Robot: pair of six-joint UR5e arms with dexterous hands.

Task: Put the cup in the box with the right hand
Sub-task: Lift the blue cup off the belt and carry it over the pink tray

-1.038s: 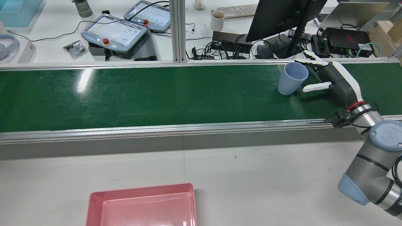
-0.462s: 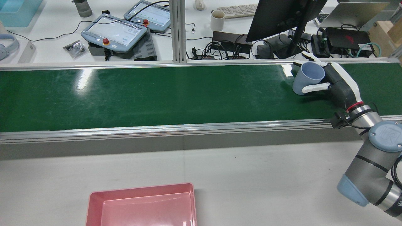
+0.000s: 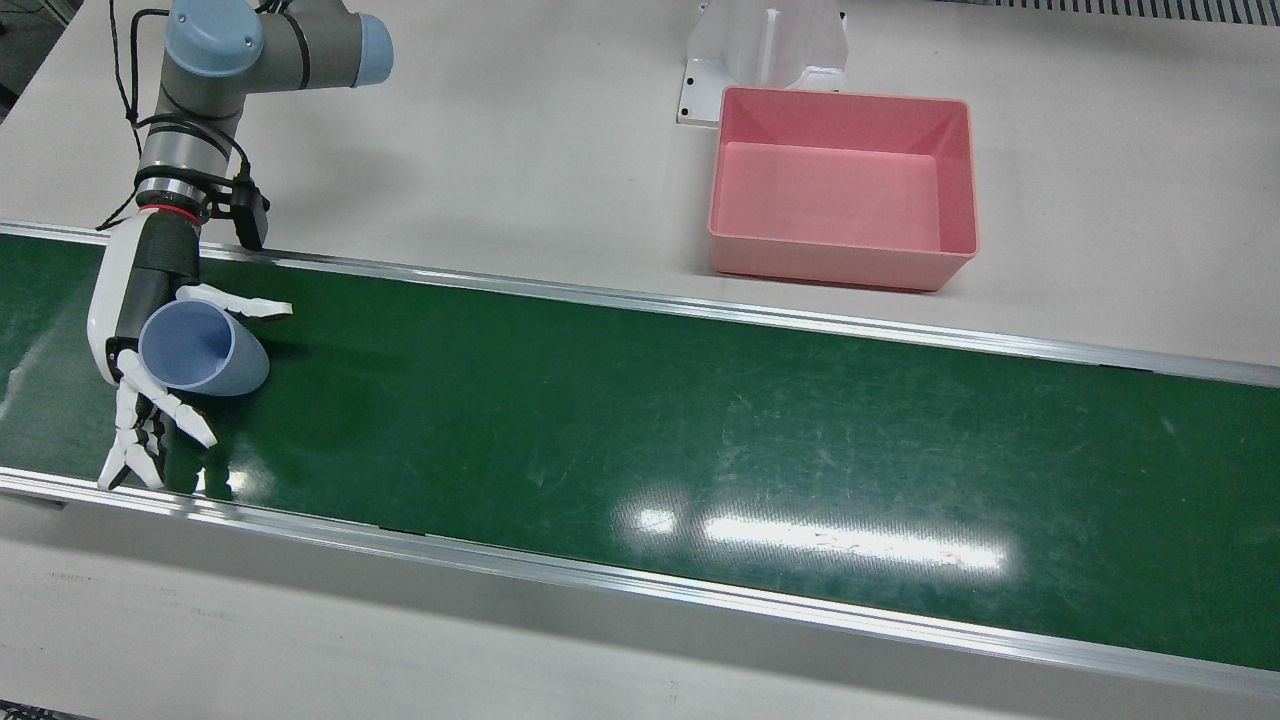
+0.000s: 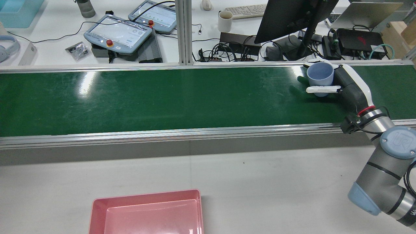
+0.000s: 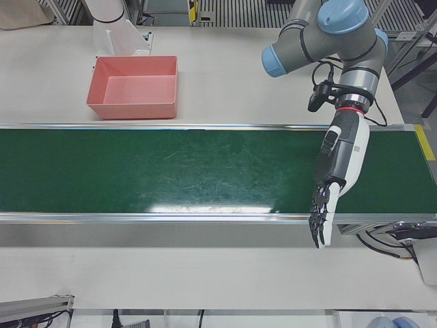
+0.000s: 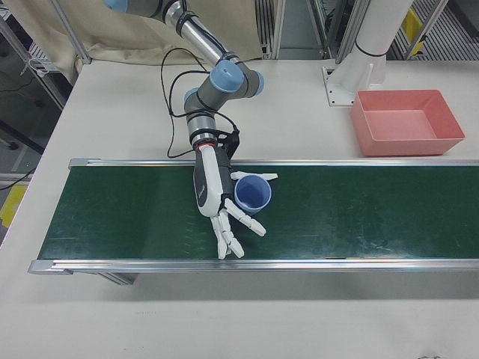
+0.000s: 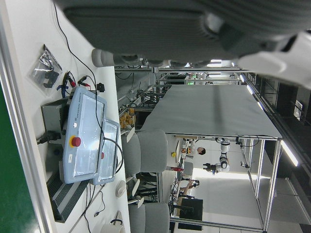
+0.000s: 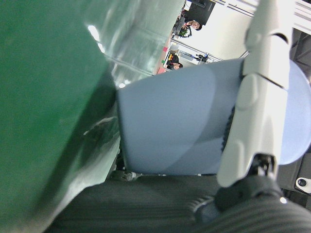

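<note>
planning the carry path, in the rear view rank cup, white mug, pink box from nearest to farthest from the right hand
1. Cup: against the right hand, between its fingers, on the green belt.
2. White mug: on the desk beyond the belt, to the hand's left.
3. Pink box: on the near table, bottom of view, farthest.

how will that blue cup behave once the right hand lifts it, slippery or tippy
The blue cup looks like smooth, thin plastic, so probably light and a bit slippery. It tapers towards its base, so it may slide down through the right hand, whose fingers look spread rather than wrapped. It appears empty, so tilting should spill nothing.
</note>
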